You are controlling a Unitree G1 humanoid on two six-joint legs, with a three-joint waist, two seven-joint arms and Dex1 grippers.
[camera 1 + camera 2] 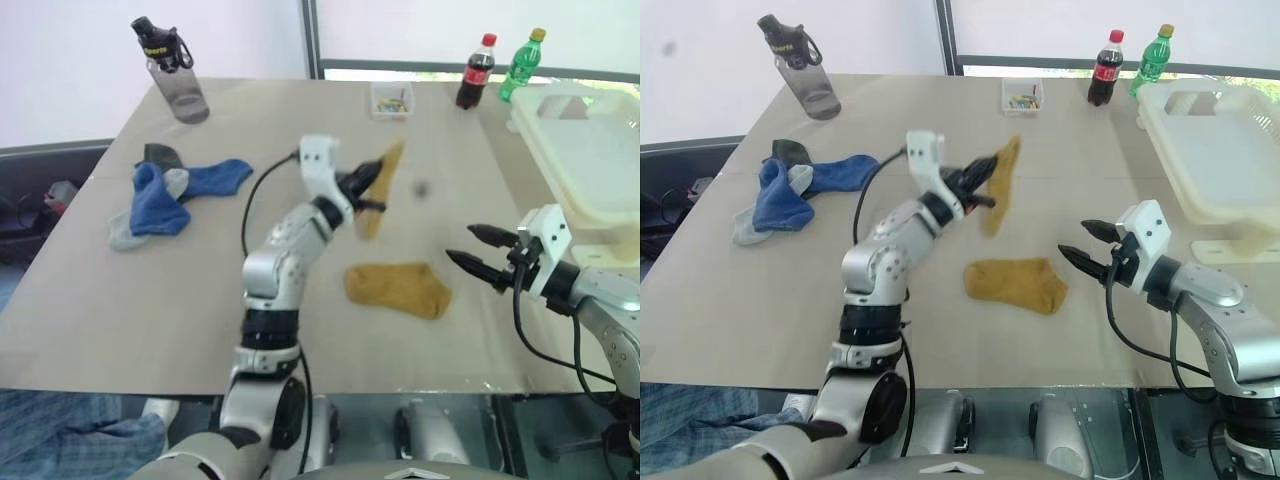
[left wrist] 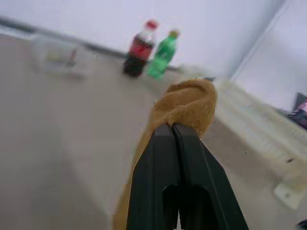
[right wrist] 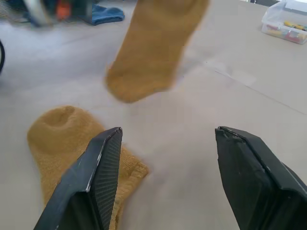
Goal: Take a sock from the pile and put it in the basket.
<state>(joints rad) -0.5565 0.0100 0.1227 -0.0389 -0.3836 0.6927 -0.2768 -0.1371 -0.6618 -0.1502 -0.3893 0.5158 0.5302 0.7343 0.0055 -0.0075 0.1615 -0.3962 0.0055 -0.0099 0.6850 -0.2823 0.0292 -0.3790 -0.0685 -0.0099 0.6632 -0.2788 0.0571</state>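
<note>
Left eye view shows your left end effector [image 1: 378,190] clamped shut on a soft mustard-yellow ankle sock [image 1: 383,185], lifted above the beige counter [image 1: 300,300]. Your right end effector [image 1: 482,250] hangs wide open, empty. Next, lay it down on the counter by the other mustard sock.

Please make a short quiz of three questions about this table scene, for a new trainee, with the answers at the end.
1. True or false: the left gripper is shut on a mustard sock held above the table.
2. Which thing lies flat between the two grippers? A. a blue sock B. a second mustard sock C. a bottle
3. Fill in: the right gripper is ____, holding nothing.

Key: 1 true; 2 B; 3 open. The basket stands at the far right; the pile lies at the left.
</note>
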